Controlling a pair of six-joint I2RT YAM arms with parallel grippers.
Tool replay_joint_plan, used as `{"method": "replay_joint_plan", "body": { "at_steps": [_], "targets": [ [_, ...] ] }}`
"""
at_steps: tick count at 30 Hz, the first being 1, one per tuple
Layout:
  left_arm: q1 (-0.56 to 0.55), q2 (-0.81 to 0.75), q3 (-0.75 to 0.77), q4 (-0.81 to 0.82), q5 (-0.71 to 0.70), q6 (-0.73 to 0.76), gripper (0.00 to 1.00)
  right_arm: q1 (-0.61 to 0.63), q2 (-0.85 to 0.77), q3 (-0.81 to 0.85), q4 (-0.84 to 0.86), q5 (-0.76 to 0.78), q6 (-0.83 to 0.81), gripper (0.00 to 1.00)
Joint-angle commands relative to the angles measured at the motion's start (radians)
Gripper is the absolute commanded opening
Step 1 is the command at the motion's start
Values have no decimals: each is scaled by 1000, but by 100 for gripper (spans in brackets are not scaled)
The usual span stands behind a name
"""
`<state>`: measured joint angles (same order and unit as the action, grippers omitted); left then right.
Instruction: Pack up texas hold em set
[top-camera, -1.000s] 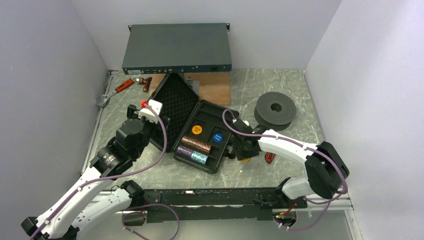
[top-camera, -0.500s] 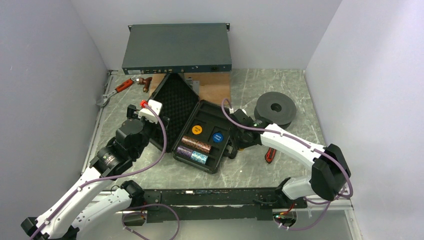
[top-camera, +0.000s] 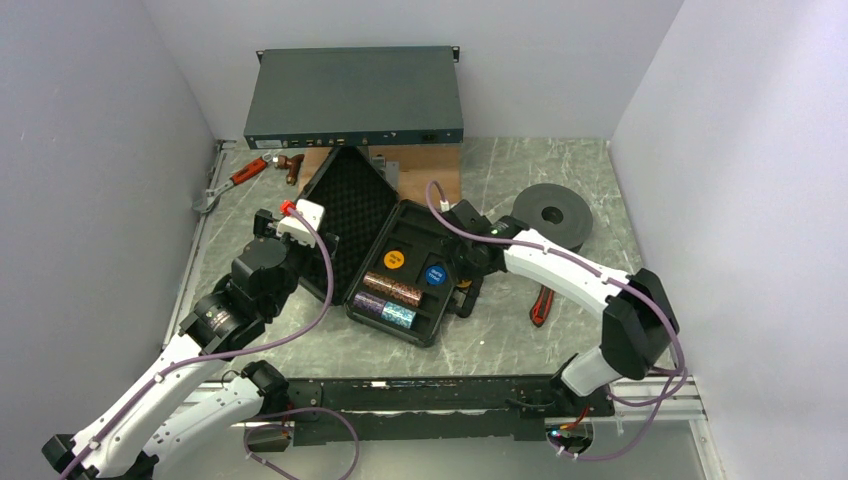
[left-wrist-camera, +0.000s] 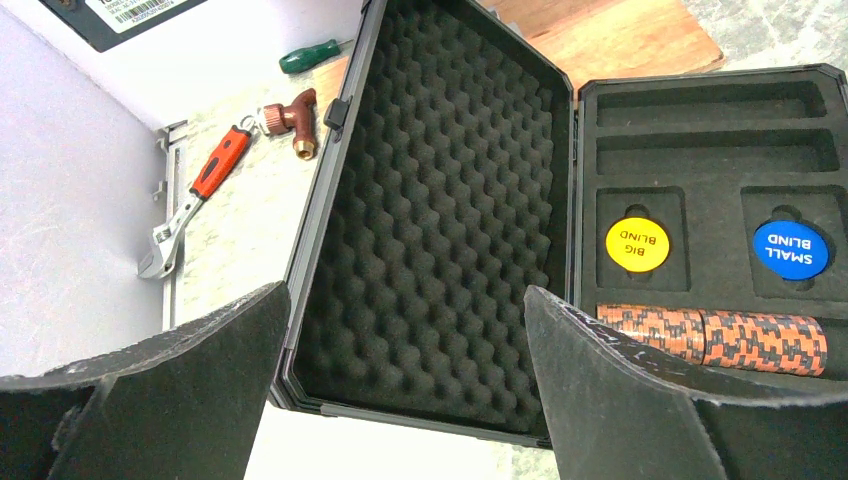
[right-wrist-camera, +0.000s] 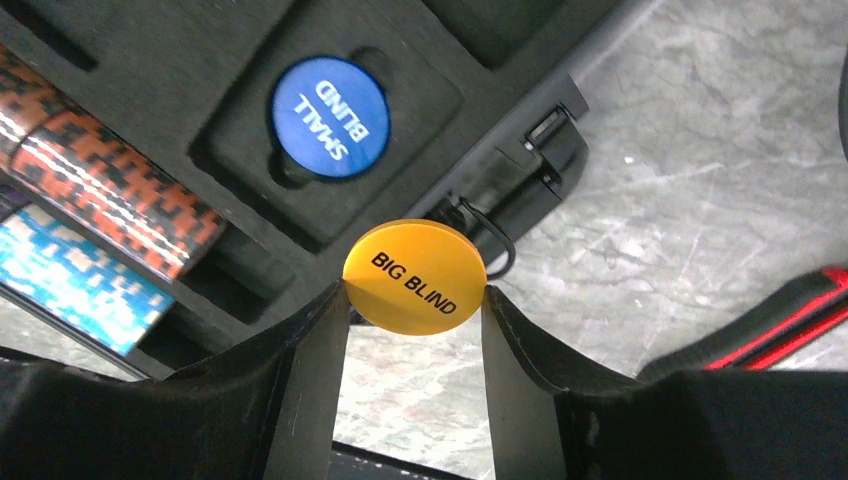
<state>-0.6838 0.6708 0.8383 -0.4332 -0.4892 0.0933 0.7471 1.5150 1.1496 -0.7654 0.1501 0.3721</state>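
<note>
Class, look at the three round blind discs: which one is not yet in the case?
The orange disc, pinched between the fingers of the right gripper. The yellow disc and the blue disc already lie in foam pockets of the case.

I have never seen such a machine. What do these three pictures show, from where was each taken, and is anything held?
You see two robot arms fixed side by side. The wide picture looks down from above and behind them. The other two come from a camera on each wrist, so that arm's own fingers show. On the table lies an open black case holding a yellow disc, a blue disc and chip rolls. A grey rack unit stands behind; a black reel and a red-black tool lie to the right. The right gripper pinches a second yellow disc by the case's edge. The left gripper is open and empty.
</note>
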Motion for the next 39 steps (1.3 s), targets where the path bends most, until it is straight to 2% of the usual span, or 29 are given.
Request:
{"method": "replay_joint_plan", "body": {
  "at_steps": [1, 18, 39],
  "targets": [
    [1, -15, 12, 13, 6, 5, 93, 14, 46, 89, 45, -24, -28, 34],
    [2, -24, 12, 12, 9, 5, 93, 52, 232, 202, 81, -28, -34, 35],
    [2, -28, 12, 12, 19, 4, 94, 52, 292, 190, 105, -14, -42, 35]
  ]
}}
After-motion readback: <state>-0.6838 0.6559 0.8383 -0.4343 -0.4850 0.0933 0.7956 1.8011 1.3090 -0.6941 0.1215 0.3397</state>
